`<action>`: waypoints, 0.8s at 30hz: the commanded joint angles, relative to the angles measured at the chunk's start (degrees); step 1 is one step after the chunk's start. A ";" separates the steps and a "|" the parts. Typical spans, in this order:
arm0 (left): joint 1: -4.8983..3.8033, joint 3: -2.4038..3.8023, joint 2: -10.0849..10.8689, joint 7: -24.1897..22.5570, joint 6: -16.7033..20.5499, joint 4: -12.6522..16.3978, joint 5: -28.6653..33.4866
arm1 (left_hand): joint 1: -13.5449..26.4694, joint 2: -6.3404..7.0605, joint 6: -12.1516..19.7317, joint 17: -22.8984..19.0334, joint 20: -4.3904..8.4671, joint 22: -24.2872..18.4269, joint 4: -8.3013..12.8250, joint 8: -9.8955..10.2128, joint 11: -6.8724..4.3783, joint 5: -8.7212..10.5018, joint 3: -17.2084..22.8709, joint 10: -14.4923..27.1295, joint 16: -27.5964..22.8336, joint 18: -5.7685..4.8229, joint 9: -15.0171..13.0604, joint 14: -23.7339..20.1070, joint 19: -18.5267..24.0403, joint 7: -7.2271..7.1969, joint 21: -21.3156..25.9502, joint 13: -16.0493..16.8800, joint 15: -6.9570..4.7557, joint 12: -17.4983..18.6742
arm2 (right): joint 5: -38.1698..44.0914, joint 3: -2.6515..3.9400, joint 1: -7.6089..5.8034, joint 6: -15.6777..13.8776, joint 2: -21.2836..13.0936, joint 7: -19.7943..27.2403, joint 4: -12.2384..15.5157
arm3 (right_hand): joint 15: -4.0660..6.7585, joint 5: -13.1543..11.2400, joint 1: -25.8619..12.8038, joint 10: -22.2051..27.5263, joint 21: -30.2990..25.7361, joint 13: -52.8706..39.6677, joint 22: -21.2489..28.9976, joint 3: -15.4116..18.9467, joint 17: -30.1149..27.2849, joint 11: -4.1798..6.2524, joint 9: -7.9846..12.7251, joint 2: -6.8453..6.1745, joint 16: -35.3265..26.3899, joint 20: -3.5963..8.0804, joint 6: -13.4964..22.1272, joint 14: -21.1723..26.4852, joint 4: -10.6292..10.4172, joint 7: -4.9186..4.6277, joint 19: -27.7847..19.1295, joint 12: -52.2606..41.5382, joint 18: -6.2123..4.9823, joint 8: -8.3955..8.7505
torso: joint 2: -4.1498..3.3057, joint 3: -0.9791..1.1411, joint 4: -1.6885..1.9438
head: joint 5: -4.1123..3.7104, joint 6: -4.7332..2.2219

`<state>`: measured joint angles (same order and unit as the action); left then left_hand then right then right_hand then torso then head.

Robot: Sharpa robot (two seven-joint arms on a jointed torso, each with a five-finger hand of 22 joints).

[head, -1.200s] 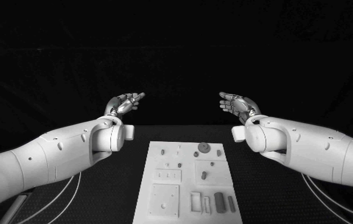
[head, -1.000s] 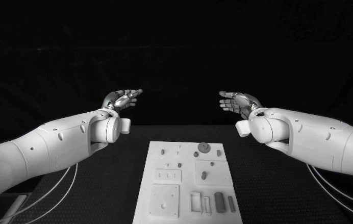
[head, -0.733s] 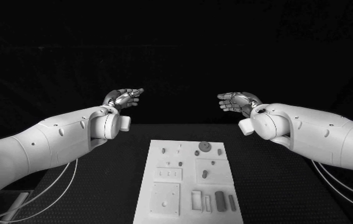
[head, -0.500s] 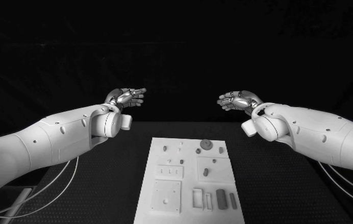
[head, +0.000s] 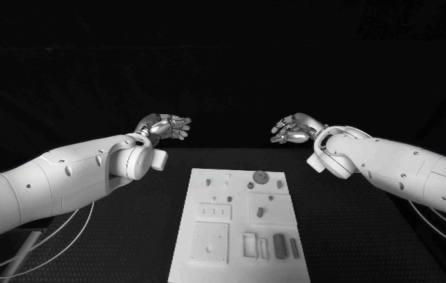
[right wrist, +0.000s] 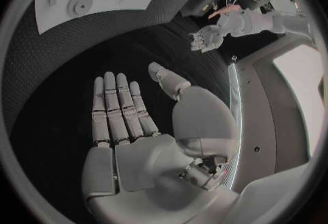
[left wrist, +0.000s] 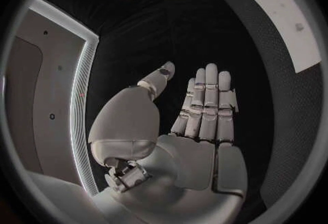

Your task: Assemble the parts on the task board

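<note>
While both hands hang above the far end of the surface, nothing is held yet:

Left hand: the left hand [head: 165, 127] is raised beyond the board's far left corner; the left wrist view shows its palm [left wrist: 205, 147] flat and its fingers [left wrist: 208, 98] stretched out side by side, thumb apart — empty, touching nothing.

Right hand: the right hand [head: 294, 129] mirrors it past the far right corner; in the right wrist view its fingers [right wrist: 116, 104] are likewise extended, thumb set off to the side, nothing in it.

Task board: the white task board [head: 216, 257] lies flat in the middle of the black surface [head: 353, 231], well below and nearer the robot than both hands.

Parts: small grey pieces sit on the board — a round disc [head: 260, 178] near the far edge, an upright peg-like piece [head: 260, 213] mid-board, and a row of narrow oblong blocks [head: 279, 246] near the front right. Finer shapes are too small to tell.

Handling, as a judgement: the pieces look rigid, light and smooth, so probably easy to nudge or flick away; a light pinch across the narrow sides of a block, or across the disc's rim, seems the safest hold. The board itself looks stiff and should stay put.

Stage: I judge assembly not yet begun.
</note>
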<state>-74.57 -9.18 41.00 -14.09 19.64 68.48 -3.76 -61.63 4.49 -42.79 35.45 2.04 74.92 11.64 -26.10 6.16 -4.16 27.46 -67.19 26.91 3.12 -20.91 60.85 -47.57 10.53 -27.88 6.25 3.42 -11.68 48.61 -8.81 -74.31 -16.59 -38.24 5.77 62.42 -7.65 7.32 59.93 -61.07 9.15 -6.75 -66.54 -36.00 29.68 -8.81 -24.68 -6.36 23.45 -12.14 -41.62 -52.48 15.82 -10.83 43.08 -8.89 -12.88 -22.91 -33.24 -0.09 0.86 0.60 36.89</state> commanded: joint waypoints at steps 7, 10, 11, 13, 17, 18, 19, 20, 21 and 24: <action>0.47 -0.02 2.48 -1.51 -2.96 6.89 -4.03 | 1.45 -0.15 -1.29 1.09 1.11 1.29 0.29 0.26 -1.13 -0.12 -0.12 -2.99 1.34 0.89 0.22 2.30 -1.61 -0.11 -1.98 0.68 -1.25 -0.84 | 24.93 0.00 1.62 -0.63 0.39 -1.44 0.84 | 6.59 -1.01 2.38 -7.36 6.11 -1.06 -1.32 -1.22 6.48 2.24 0.22 -3.19 4.59 4.39 -6.34 -15.23 0.01 0.66 16.38 1.14 -2.12 0.39 | -2.53 -0.16 1.25 | -1.12 -0.01; 0.54 -0.02 3.32 -1.39 -2.99 8.48 -4.00 | 1.53 -0.16 -1.38 1.13 1.14 1.27 0.31 0.27 -1.13 -0.12 -0.11 -3.02 1.33 0.84 0.23 2.27 -1.56 -0.14 -2.04 0.68 -1.24 -0.79 | 27.25 0.00 2.22 -1.20 0.73 -1.78 0.73 | 7.03 -2.21 2.53 -8.18 6.65 -1.20 -1.74 -1.68 8.09 2.49 0.20 -4.34 4.60 4.93 -7.03 -16.50 -0.55 0.96 17.74 1.67 -2.12 0.68 | -3.34 -0.11 1.54 | -1.55 -0.11; 0.57 -0.02 3.65 -1.40 -3.23 9.02 -4.00 | 1.61 -0.17 -1.40 1.14 1.15 1.26 0.30 0.28 -1.13 -0.12 -0.11 -3.02 1.32 0.82 0.24 2.25 -1.54 -0.14 -2.06 0.68 -1.24 -0.76 | 28.36 0.00 2.44 -1.30 0.84 -1.80 0.65 | 7.15 -2.97 2.57 -8.43 6.82 -1.26 -1.90 -2.13 8.70 2.54 0.20 -4.83 4.55 5.09 -7.24 -16.86 -1.06 1.04 18.13 1.89 -2.12 0.81 | -3.61 -0.11 1.60 | -1.68 -0.21; 0.65 -0.02 3.96 -1.45 -3.52 9.79 -3.81 | 1.79 -0.19 -1.39 1.18 1.17 1.25 0.26 0.34 -1.11 -0.14 -0.13 -3.01 1.30 0.76 0.27 2.20 -1.49 -0.12 -2.11 0.67 -1.22 -0.70 | 29.65 0.01 2.66 -1.35 0.82 -1.88 0.60 | 7.24 -3.03 2.69 -8.63 6.93 -1.30 -2.04 -2.39 9.17 2.62 0.18 -5.03 4.50 5.21 -7.41 -17.11 -1.26 1.16 18.36 2.04 -2.12 0.89 | -3.99 -0.12 1.67 | -1.94 -0.05; 0.65 -0.02 5.01 -1.48 -3.51 11.75 -3.50 | 2.21 -0.25 -1.40 1.25 1.22 1.21 0.15 0.46 -1.07 -0.16 -0.17 -2.98 1.25 0.65 0.34 2.08 -1.35 -0.11 -2.21 0.65 -1.19 -0.54 | 31.69 0.01 2.95 -1.06 0.69 -2.24 1.37 | 7.57 -3.11 2.59 -9.51 7.46 -1.54 -2.53 -2.46 10.47 2.94 0.03 -5.19 4.57 5.61 -8.27 -17.86 -1.58 1.52 19.20 2.17 -2.12 0.83 | -5.42 -0.94 4.36 | -4.53 -0.68; 0.65 -0.02 5.07 -1.52 -3.53 11.89 -3.45 | 2.22 -0.25 -1.40 1.25 1.22 1.21 0.15 0.46 -1.07 -0.16 -0.17 -2.98 1.25 0.65 0.34 2.08 -1.34 -0.11 -2.21 0.65 -1.19 -0.53 | 32.07 0.01 3.14 -0.96 0.75 -2.33 1.54 | 7.60 -3.12 2.61 -9.65 7.51 -1.57 -2.61 -2.47 10.69 2.99 0.01 -5.18 4.55 5.65 -8.40 -17.93 -1.57 1.56 19.26 2.20 -2.12 0.83 | -5.75 -1.02 4.61 | -4.73 -0.83; 0.66 -0.02 5.07 -1.53 -3.53 11.94 -3.39 | 2.22 -0.25 -1.40 1.25 1.22 1.21 0.15 0.46 -1.07 -0.16 -0.17 -2.98 1.25 0.65 0.34 2.08 -1.34 -0.11 -2.21 0.65 -1.19 -0.53 | 32.27 0.01 3.22 -0.98 0.76 -2.36 1.62 | 7.60 -3.12 2.62 -9.68 7.51 -1.58 -2.62 -2.48 10.73 3.00 0.01 -5.18 4.54 5.66 -8.42 -17.93 -1.57 1.57 19.27 2.21 -2.12 0.83 | -5.87 -1.04 4.61 | -4.71 -0.83; 0.67 -0.02 5.06 -1.53 -3.57 12.02 -3.20 | 2.22 -0.25 -1.40 1.25 1.22 1.21 0.15 0.46 -1.07 -0.16 -0.17 -2.98 1.25 0.65 0.34 2.08 -1.34 -0.11 -2.21 0.65 -1.19 -0.53 | 32.76 0.01 3.32 -1.15 0.83 -2.41 1.76 | 7.60 -3.12 2.62 -9.68 7.51 -1.58 -2.62 -2.48 10.73 3.00 0.01 -5.18 4.54 5.66 -8.42 -17.93 -1.57 1.57 19.27 2.21 -2.12 0.83 | -6.03 -1.03 4.64 | -4.73 -0.68; 0.70 -0.02 5.05 -1.50 -3.67 12.09 -2.98 | 2.25 -0.25 -1.41 1.26 1.22 1.21 0.15 0.47 -1.07 -0.16 -0.18 -2.97 1.24 0.64 0.35 2.07 -1.33 -0.11 -2.21 0.65 -1.19 -0.52 | 33.35 0.01 3.43 -1.21 0.86 -2.48 1.89 | 7.64 -3.16 2.62 -9.75 7.58 -1.60 -2.69 -2.48 10.89 3.02 -0.01 -5.16 4.55 5.70 -8.53 -18.01 -1.58 1.61 19.36 2.25 -2.12 0.83 | -6.21 -1.02 4.69 | -4.79 -0.60; 0.81 -0.02 5.03 -1.55 -3.80 12.26 -2.74 | 2.39 -0.23 -1.45 1.28 1.24 1.19 0.17 0.50 -1.02 -0.15 -0.19 -2.89 1.19 0.60 0.37 1.97 -1.24 -0.11 -2.25 0.62 -1.16 -0.40 | 34.44 0.01 3.91 -0.91 1.29 -2.64 1.84 | 8.02 -3.23 2.85 -9.81 8.48 -1.59 -3.27 -2.40 11.98 3.13 0.05 -5.24 5.42 6.25 -8.74 -19.46 -1.48 1.68 20.71 2.61 -2.12 1.03 | -6.75 -1.04 4.79 | -5.00 -0.69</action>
<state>-73.63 -9.33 46.26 -14.72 17.10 80.38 -6.88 -59.69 4.37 -43.71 36.65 3.05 74.91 11.63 -25.91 5.01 -4.16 27.46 -70.02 28.17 3.03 -20.64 63.08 -49.15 10.44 -29.84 6.90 2.23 -12.37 78.94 -8.79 -70.63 -17.51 -36.85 3.78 64.38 0.29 4.44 62.76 -70.55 17.41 -8.28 -69.68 -38.36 41.46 -5.82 -24.62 -11.16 28.62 -5.94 -49.97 -71.50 14.39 -9.08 63.39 -6.42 -14.12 -22.05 -39.06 -0.96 5.00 -4.07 36.22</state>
